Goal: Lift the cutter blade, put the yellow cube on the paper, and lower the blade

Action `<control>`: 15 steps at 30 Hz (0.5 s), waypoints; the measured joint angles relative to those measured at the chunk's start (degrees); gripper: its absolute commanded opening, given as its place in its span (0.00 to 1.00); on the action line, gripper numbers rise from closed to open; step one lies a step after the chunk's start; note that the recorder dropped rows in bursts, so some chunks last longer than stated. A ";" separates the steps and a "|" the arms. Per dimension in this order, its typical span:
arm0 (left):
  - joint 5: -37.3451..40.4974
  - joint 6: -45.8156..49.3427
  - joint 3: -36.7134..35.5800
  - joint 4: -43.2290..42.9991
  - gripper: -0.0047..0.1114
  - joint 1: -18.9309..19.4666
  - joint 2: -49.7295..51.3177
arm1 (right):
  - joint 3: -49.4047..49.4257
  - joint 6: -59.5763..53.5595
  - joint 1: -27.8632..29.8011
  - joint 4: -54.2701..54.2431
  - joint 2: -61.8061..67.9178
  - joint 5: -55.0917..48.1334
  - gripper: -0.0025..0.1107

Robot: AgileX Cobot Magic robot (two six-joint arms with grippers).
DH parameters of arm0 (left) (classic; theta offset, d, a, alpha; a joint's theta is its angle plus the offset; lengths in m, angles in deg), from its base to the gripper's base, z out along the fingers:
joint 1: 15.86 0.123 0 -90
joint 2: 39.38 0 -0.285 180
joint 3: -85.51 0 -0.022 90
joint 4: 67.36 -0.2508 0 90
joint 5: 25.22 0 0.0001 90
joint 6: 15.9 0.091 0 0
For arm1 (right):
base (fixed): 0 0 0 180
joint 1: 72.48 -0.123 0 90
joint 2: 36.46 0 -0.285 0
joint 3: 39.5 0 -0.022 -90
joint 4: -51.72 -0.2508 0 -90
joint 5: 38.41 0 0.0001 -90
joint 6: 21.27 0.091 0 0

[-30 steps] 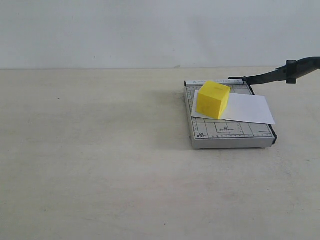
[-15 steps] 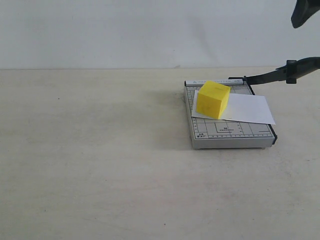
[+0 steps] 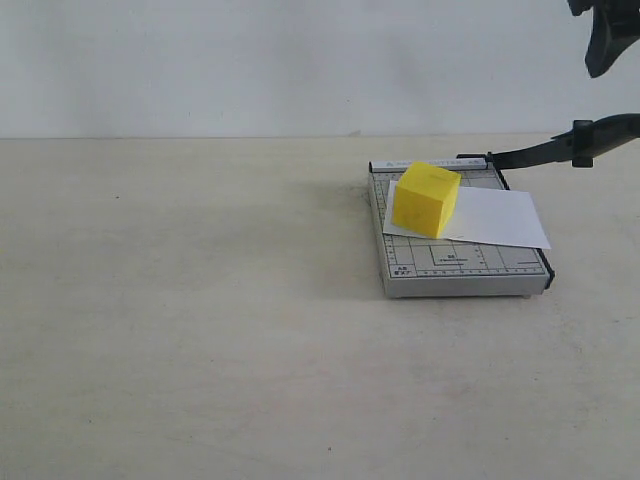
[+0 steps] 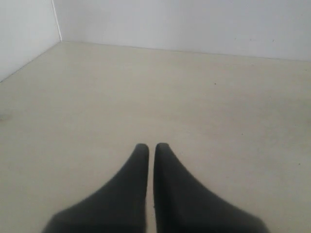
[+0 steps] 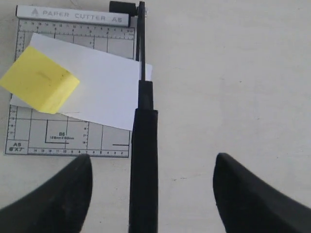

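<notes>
While the yellow cube (image 3: 426, 199) sits on the left end of the paper (image 3: 495, 218) on the grey cutter base (image 3: 455, 268), the cutter blade (image 3: 560, 147) is raised at far right. Right gripper (image 5: 153, 164) hovers above its handle, fingers wide, gripping nothing. Left gripper (image 4: 151, 148) is pinched together over the table (image 4: 146, 87).

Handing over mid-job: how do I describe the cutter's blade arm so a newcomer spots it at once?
On the beige tabletop sits a grey gridded metal cutter base carrying a white paper sheet and a yellow cube. From its far right corner a long slim black blade arm slants up rightward. It alone on the cutter is black and raised, thickening at its free end.
</notes>
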 measured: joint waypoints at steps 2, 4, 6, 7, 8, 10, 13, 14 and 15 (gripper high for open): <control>-0.69 0.00 0.00 0.00 0.08 0.00 0.00 | 2.15 -0.48 0.00 -0.40 0.00 0.00 0.60; -2.31 0.00 0.00 0.00 0.08 0.00 0.00 | 5.02 -1.15 0.00 -0.68 0.04 -0.27 0.60; -2.55 0.00 0.00 0.00 0.08 0.00 0.00 | 5.76 -1.75 0.00 -0.77 0.04 -0.27 0.60; -2.55 0.00 0.00 0.00 0.08 0.00 0.00 | 5.83 -1.75 0.00 -0.77 0.04 -0.27 0.60; -2.55 0.00 0.00 0.00 0.08 0.00 0.00 | 5.99 -1.86 0.00 -0.77 0.04 -0.27 0.60; -2.55 0.00 0.00 0.00 0.08 0.00 0.00 | 5.97 -1.90 0.00 -0.77 0.13 -0.27 0.53; -2.55 0.00 0.00 0.00 0.08 0.00 0.00 | 5.97 -2.00 0.00 -1.03 0.13 -0.27 0.31; -2.55 0.00 0.00 0.00 0.08 0.00 0.00 | 5.97 -2.33 0.00 -1.27 0.13 -0.27 0.28; -2.55 0.00 0.00 0.00 0.08 0.00 0.00 | 5.97 -2.39 0.00 -1.38 0.13 -0.27 0.26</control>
